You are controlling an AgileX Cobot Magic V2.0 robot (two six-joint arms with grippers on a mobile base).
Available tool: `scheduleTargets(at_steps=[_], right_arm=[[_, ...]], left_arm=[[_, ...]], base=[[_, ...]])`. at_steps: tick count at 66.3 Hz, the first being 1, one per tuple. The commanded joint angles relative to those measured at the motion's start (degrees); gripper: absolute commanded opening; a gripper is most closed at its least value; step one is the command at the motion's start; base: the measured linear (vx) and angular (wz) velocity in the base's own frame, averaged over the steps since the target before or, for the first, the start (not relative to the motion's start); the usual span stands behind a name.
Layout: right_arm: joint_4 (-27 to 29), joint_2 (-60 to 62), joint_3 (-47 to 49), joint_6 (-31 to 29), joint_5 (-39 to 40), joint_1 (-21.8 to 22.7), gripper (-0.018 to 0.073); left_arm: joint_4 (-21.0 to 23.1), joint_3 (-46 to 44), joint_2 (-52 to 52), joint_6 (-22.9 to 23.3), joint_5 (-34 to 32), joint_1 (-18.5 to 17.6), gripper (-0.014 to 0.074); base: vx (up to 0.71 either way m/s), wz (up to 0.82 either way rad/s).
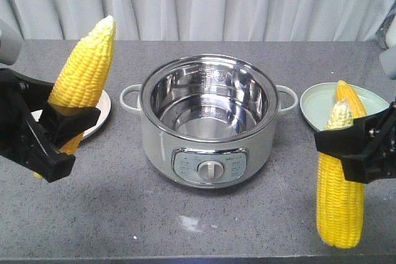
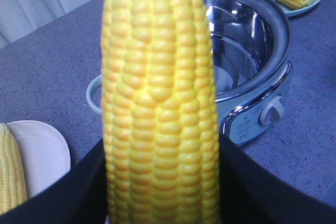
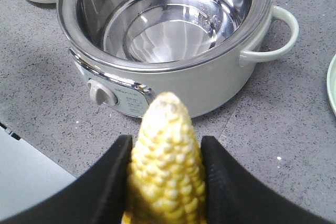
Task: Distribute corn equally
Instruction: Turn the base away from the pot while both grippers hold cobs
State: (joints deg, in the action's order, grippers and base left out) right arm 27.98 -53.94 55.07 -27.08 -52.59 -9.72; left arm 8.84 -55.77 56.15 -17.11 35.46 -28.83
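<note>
Roughly halfway, by my reading: the pot in the middle of the table holds nothing, and all four cobs in sight are outside it. Of these, one cob lies on the white plate at the left and another cob lies on the green plate at the right. The left claw is clamped around a third cob, tip up and leaning, above the near edge of the white plate. The right claw grips a fourth cob, upright with its pale tip up, in front of the green plate (whether its lower end touches the table I cannot tell). What seems left is setting each held cob on the plate at its own side, two apiece.
</note>
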Motion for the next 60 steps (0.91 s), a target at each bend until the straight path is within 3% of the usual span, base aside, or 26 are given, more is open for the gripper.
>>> scheduleTargets(at_steps=[1, 60], right_arm=[[1.5, 0.7, 1.4, -0.4, 3.0, 0.3, 0.0207], [1.5, 0.7, 1.4, -0.4, 3.1, 0.3, 0.0207]], left_arm=[[0.8, -1.5, -0.5, 0.2, -4.1, 0.0, 0.0285], [0.8, -1.5, -0.5, 0.2, -4.1, 0.0, 0.0285]], base=[[0.00, 0.00], [-0.02, -0.09]])
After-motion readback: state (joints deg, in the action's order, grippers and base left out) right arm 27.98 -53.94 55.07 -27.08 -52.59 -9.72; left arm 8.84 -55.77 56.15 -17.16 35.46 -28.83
